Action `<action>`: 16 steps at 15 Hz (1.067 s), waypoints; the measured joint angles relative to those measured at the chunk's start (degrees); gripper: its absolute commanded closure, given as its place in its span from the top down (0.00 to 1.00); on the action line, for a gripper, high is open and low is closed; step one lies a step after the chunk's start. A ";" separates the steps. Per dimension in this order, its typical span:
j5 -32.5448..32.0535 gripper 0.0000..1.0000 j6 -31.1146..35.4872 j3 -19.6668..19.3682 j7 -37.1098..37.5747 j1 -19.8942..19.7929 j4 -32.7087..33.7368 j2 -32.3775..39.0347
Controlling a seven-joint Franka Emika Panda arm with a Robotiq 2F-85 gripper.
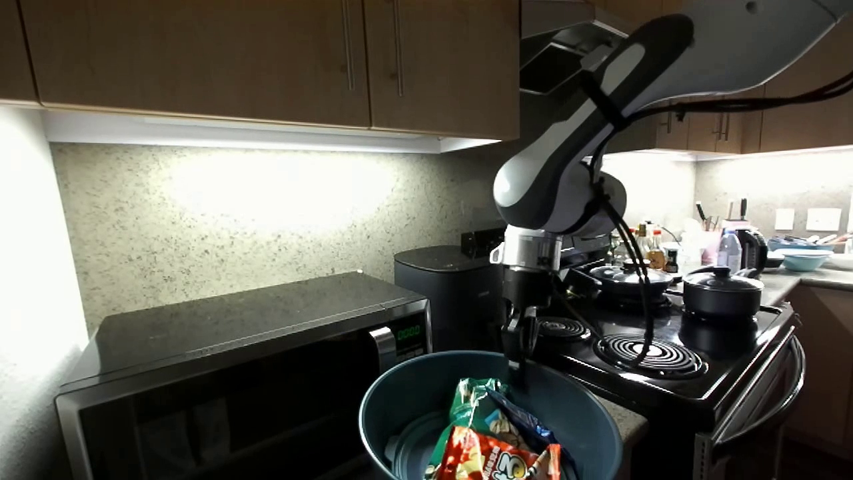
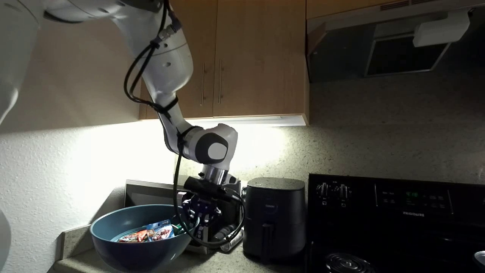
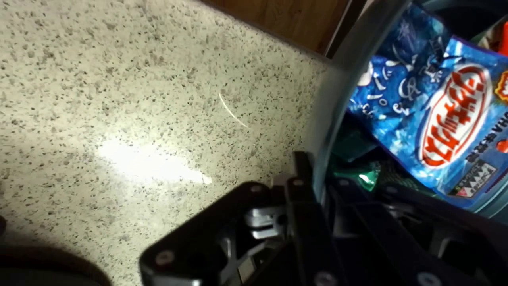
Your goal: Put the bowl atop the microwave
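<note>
Looks dim overall in both exterior views, lit hard from beneath the wall cabinets. Burns out to white on the backsplash above the back edge of the bench. Breaks from shade to glare along a line on the side wall by the bench's left corner, in an exterior view. Mirrors the lit speckle faintly on top of the microwave. Sinks to near black over the stove, past the bench's right edge, except for glowing green digits. Glares in a white patch on the bench in the wrist view, well in from its visible edge. Blurs there at the tool and the rim of the bowl, yet reads crisp on the blue packet.
</note>
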 measured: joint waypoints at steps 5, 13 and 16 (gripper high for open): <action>-6.94 0.05 0.01 -1.19 3.61 2.46 -3.57 -10.33; -6.71 0.01 0.26 -2.56 3.12 4.27 -6.15 -13.91; -4.42 0.01 2.66 -3.58 0.23 7.06 -5.25 -13.86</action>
